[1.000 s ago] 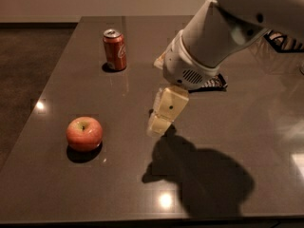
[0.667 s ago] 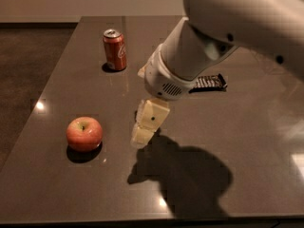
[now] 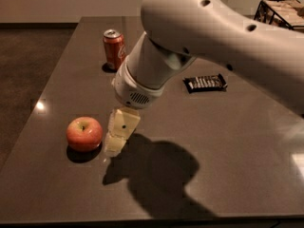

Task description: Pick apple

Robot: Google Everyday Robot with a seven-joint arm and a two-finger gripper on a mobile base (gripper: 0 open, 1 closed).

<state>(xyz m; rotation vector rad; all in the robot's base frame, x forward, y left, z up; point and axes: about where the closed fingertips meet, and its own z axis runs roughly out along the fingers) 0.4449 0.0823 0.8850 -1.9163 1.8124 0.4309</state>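
The apple (image 3: pixel 84 133) is round and red-orange with a yellowish patch at its stem dimple. It sits on the dark table (image 3: pixel 228 141) at the left front. My gripper (image 3: pixel 118 137) hangs from the big white arm (image 3: pixel 199 37) and is just right of the apple, close above the table, with a small gap to the fruit. It holds nothing that I can see.
An orange-red soda can (image 3: pixel 114 49) stands upright at the back left. A dark snack bar wrapper (image 3: pixel 205 83) lies right of centre. A wire rack (image 3: pixel 280 11) shows at the far right corner. The table's left edge runs close to the apple.
The arm has swung left and forward, bringing the gripper from mid-table to just beside the apple. The apple and can have not moved.
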